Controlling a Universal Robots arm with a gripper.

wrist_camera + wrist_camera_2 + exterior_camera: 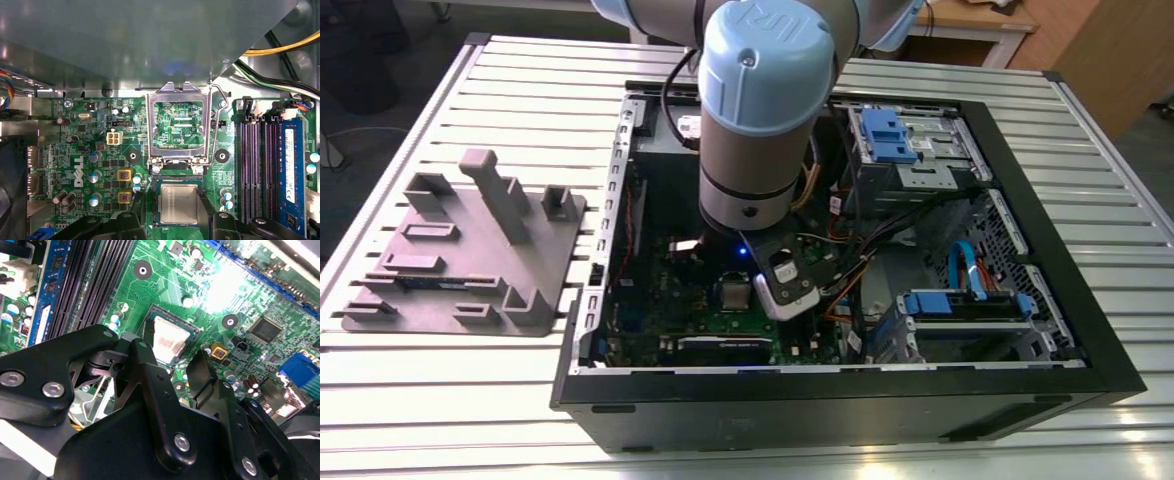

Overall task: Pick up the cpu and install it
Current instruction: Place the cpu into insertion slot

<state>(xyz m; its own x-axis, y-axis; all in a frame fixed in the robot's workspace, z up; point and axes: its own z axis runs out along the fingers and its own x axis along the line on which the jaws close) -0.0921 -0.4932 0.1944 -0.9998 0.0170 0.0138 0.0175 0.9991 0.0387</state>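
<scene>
Plainly the cpu (178, 203) lies flat in its socket on the motherboard (95, 125). It is a small square chip with a silver-grey metal top and a thin green rim, and it glares bright in the second wrist view. Just beside it the socket's metal frame (177, 125) stands hinged up. The hand (172, 365) hovers above the cpu, its fingers (145, 375) spread and pinching nothing. White lettering marks the motherboard near the socket, and a blue memory stick (290, 175) carries a white label.
</scene>
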